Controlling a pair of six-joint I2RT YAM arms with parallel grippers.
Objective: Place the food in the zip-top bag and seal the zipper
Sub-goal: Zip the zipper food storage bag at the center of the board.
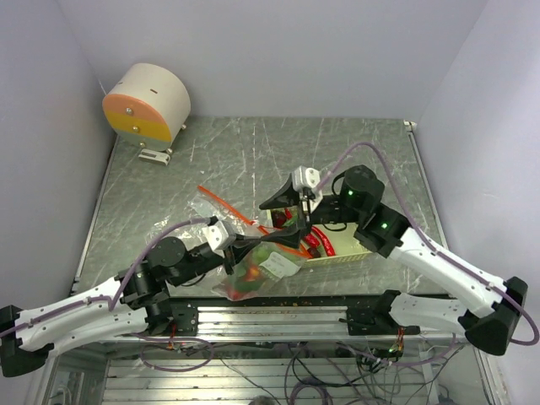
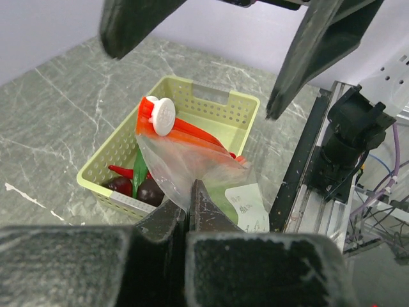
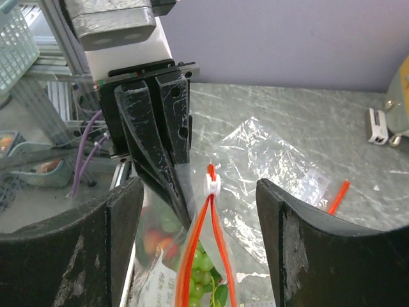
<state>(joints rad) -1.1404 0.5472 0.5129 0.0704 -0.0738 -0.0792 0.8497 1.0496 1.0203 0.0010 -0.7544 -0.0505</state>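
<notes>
The zip-top bag (image 1: 253, 274) hangs at the table's near edge, next to the pale green basket (image 1: 350, 253). It holds green grapes (image 3: 203, 263) and red pieces. My left gripper (image 2: 189, 199) is shut on the bag's edge just below the mouth. The orange-red zipper (image 3: 199, 243) has two strips that spread apart below a white slider (image 3: 211, 184). My right gripper (image 3: 199, 192) is open, with one finger on either side of the slider and not touching it. Red chili peppers (image 2: 121, 171) and dark purple pieces (image 2: 151, 190) lie in the basket.
A second sheet of clear plastic (image 1: 209, 207) with an orange strip (image 1: 221, 201) lies on the table left of the grippers. A round cream and orange device (image 1: 148, 103) stands at the back left. The table's metal rail (image 1: 287, 316) runs just below the bag.
</notes>
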